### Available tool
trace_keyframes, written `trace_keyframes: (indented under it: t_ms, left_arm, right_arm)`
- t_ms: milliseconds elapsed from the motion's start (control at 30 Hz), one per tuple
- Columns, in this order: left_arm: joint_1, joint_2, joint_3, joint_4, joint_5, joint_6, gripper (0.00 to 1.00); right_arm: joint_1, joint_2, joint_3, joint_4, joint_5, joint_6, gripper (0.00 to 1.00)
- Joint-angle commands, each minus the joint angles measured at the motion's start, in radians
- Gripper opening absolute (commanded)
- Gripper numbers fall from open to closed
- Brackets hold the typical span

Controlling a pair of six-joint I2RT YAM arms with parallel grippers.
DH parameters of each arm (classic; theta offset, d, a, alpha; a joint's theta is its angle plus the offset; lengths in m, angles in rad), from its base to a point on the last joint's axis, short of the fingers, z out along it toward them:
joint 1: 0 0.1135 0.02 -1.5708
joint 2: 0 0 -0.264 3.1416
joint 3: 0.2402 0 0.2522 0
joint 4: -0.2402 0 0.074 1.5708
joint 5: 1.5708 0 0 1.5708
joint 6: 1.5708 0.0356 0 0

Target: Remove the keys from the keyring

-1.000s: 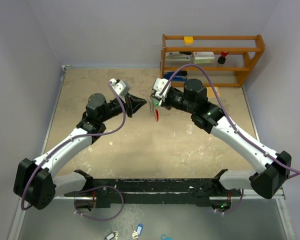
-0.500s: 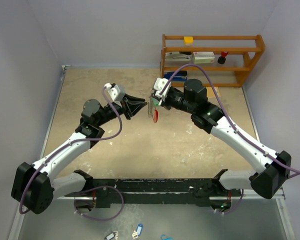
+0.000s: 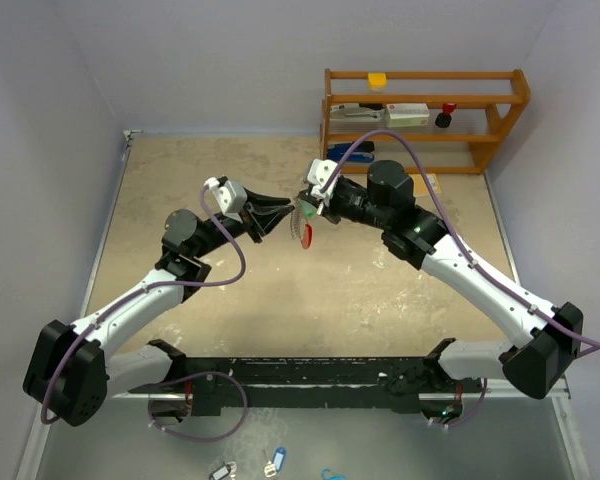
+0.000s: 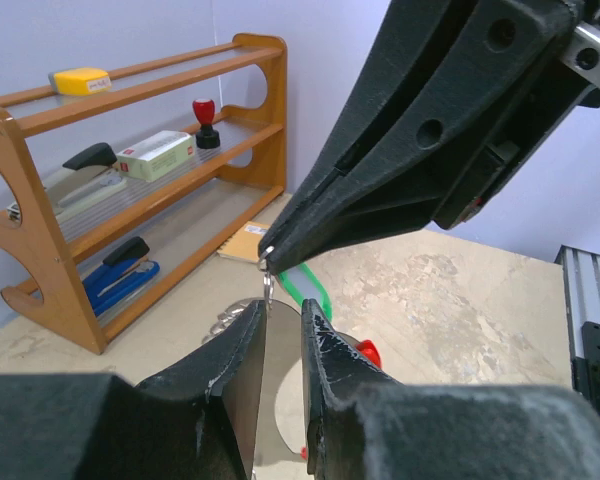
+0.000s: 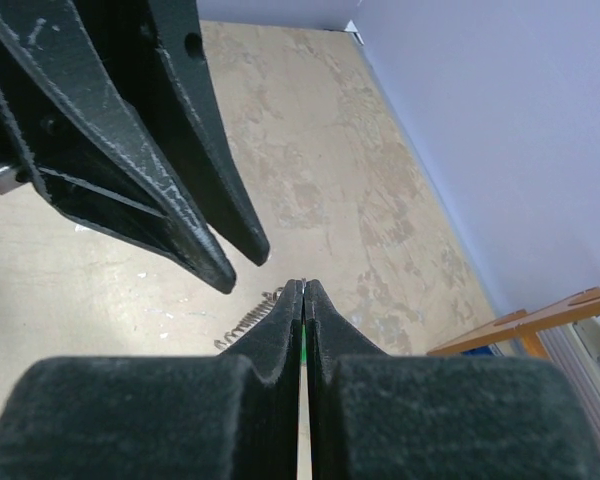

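Note:
My right gripper (image 3: 303,207) is shut on a small metal part of the keyring, held above the table; a green sliver (image 5: 303,345) shows between its closed fingers. A small metal ring (image 4: 268,284) hangs from its tips. The red keyring (image 3: 305,234) dangles below, its red end in the left wrist view (image 4: 368,352), with its silver chain (image 5: 248,321) beside it. My left gripper (image 3: 281,212) is slightly open, with its tips just under the right gripper's tips (image 4: 267,256). A flat silver curved part shows in its gap; I cannot tell if it touches.
A wooden shelf rack (image 3: 423,118) stands at the back right with staplers, a box, a red stamp and a yellow item. A yellowish pad (image 3: 426,184) lies before it. Blue-tagged keys (image 3: 273,462) lie below the arm bases.
My left gripper has turned and risen a little, its tips staying close to the right gripper's tips. The right gripper and hanging keyring have hardly moved.

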Motion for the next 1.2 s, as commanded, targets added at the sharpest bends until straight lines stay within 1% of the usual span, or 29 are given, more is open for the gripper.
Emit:
trace_keyframes:
  t_ms: [0, 300, 567, 667, 833, 1167]
  left_arm:
    - [-0.01, 0.015, 0.002, 0.095, -0.038, 0.036, 0.18]
    - [-0.02, 0.04, 0.002, 0.126, -0.028, 0.035, 0.17]
    - [-0.032, 0.065, -0.001, 0.198, -0.044, 0.004, 0.11]
    - [-0.035, 0.075, 0.0, 0.204, -0.054, 0.003, 0.08]
    - [-0.043, 0.092, 0.002, 0.213, -0.05, 0.002, 0.07]
    - [-0.059, 0.106, -0.001, 0.222, -0.053, 0.008, 0.0]
  right_arm:
    - [0.01, -0.052, 0.006, 0.069, -0.03, 0.016, 0.0]
    - [0.016, -0.054, 0.003, 0.08, -0.039, 0.022, 0.0]
    - [0.026, -0.049, 0.002, 0.083, -0.038, 0.024, 0.0]
    - [0.029, -0.048, 0.002, 0.087, -0.038, 0.023, 0.0]
    - [0.036, -0.044, 0.003, 0.098, -0.037, 0.024, 0.0]
    - [0.044, -0.038, 0.006, 0.12, -0.04, 0.031, 0.0]
